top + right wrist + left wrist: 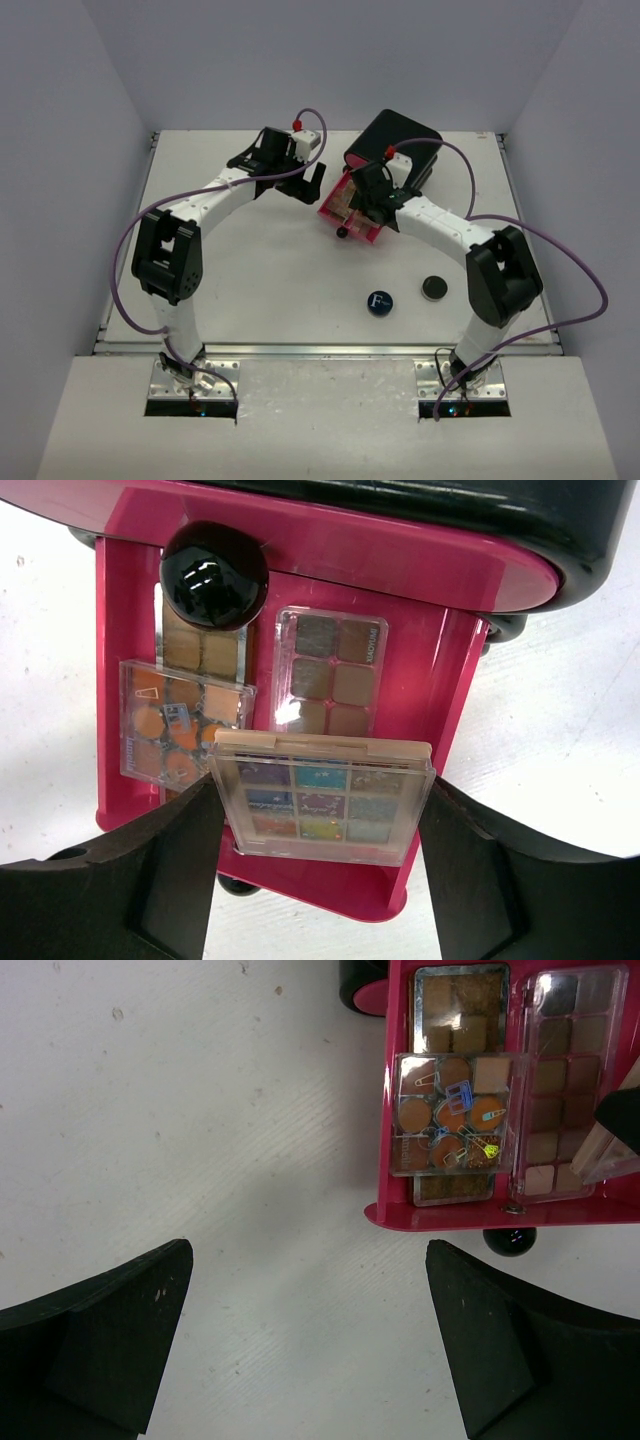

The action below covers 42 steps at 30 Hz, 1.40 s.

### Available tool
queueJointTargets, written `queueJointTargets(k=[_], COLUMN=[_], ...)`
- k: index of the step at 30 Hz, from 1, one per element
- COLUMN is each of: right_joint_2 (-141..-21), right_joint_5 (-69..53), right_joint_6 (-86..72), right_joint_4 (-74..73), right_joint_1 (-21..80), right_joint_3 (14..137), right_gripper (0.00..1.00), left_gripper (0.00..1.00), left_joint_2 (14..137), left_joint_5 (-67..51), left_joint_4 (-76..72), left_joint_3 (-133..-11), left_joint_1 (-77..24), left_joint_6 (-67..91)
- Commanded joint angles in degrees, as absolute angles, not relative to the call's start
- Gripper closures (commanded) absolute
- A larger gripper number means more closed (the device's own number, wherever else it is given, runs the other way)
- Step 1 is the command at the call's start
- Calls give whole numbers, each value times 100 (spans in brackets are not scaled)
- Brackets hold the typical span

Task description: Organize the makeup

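**Right gripper starts releasing a palette over the open pink drawer**

Here's the right gripper (pixel 322 825), both black fingers at the short ends of a flat, beige-framed multicoloured palette (pixel 320 780). They're starting to open, with the palette across the near end of the pulled-out pink plastic drawer (pixel 120 680). Whether the palette touches the drawer floor, I can't tell.

Look inside that drawer. A brown twelve-pan palette (pixel 332 670) lies flat, its near end hidden under the held one. To its left, a clear-cased palette of orange pans (pixel 180 725) lies on top of another brown palette (pixel 200 645). Above them is a glossy round black knob (pixel 213 575) on a shut pink drawer front, set in the black box (pixel 480 505).

Over to the left gripper (pixel 308 1290): its fingers are spread wide, gripping nothing. It hovers above the white table (pixel 200 1110), just beside the drawer's left side wall.

From overhead, the round blue compact with a white F (pixel 379 301) and the small round black compact (pixel 433 288) sit on the table near the right arm. They are apart from each other and well away from the drawer.
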<state>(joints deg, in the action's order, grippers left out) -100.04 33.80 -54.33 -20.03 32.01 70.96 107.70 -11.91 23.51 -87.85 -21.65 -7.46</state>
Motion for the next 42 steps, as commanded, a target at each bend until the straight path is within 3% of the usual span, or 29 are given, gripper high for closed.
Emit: queueJointTargets(k=[1, 12, 23, 29, 34, 36, 42], right_joint_2=[-10005, -10084, -9712, -8834, -8516, -8657, -9176], right_joint_5=[3470, 3381, 3161, 2422, 2135, 2310, 1529], right_joint_6=[-5607, -5599, -5215, -4350, -3469, -3251, -3524], right_joint_4=[-2039, -2047, -1907, -1737, -2332, -2549, -2796], right_joint_1=[3224, 3226, 3226, 3219, 3033, 2906, 1624], right_joint_3=[7359, 7482, 7405, 7224, 8089, 8641, 9718], right_gripper=[30, 19, 21, 21, 21, 19, 18], left_gripper=[0, 0, 2, 25, 41, 42, 30], left_joint_2=[10730, 10705, 10538, 9969, 9380, 9287, 9381], left_joint_5=[-1320, -1325, -1425, -1475, -1332, -1136, -694], left_joint_4=[2207, 2232, 2286, 2412, 2426, 2418, 2020], left_joint_3=[-9010, -9053, -9025, -8805, -8095, -7892, -7111], left_joint_1=[-2118, -2118, -2129, -2201, -2510, -2754, -3620], left_joint_6=[-703, -718, -714, -812, -926, -971, -965])
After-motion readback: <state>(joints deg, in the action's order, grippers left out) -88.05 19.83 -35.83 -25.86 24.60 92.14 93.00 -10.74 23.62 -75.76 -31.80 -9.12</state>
